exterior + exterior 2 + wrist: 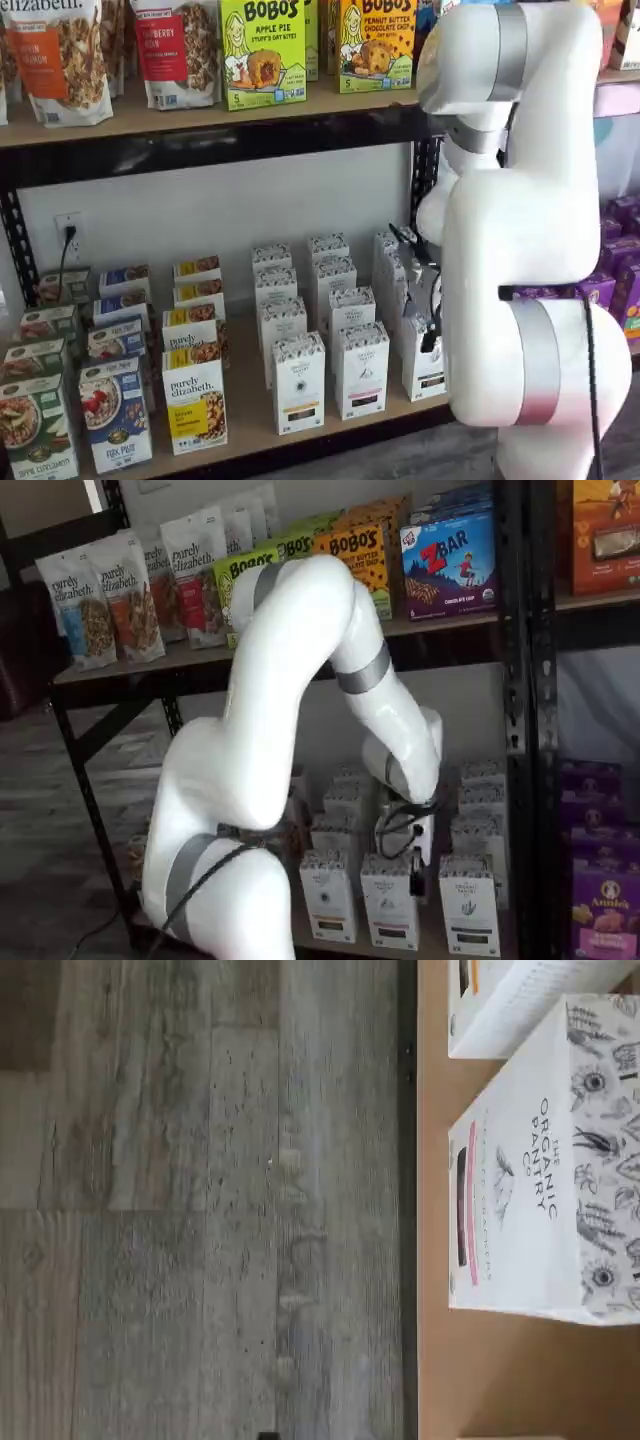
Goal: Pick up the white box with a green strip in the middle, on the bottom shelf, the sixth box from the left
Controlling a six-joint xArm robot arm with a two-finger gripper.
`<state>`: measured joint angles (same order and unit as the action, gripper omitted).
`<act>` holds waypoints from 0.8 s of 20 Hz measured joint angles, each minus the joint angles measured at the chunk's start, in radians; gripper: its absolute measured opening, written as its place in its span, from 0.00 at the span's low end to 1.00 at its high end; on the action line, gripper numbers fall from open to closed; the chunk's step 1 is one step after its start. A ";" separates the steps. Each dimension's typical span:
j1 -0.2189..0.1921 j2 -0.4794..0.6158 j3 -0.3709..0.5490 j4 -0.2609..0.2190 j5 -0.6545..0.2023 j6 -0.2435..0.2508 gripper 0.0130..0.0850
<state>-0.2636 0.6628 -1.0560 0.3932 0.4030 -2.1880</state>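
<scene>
The white box (421, 372) with a short dark-greenish strip stands at the front right of the white cartons on the bottom shelf (250, 420), partly behind my arm; it shows in both shelf views (468, 905). My gripper (413, 878) hangs low just in front of the cartons, between the middle front carton and the white box, not touching it. In a shelf view its dark fingers (430, 337) show against the box's upper part, with no gap to read. The wrist view shows the shelf board (500, 1360) and a same-shaped carton with a reddish strip (530, 1180), not the white box.
Two more white cartons (298, 385) (360, 370) stand left of the target, with further rows behind. Coloured cereal boxes (193, 400) fill the shelf's left. A black upright (515, 680) and purple boxes (605, 900) are at the right. Grey plank floor (200, 1210) lies before the rail.
</scene>
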 joint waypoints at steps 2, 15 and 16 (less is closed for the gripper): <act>0.001 0.006 -0.011 -0.070 0.004 0.066 1.00; 0.008 0.095 -0.105 0.016 -0.082 -0.010 1.00; 0.003 0.104 -0.117 0.014 -0.083 -0.013 1.00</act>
<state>-0.2603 0.7669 -1.1726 0.4072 0.3203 -2.2012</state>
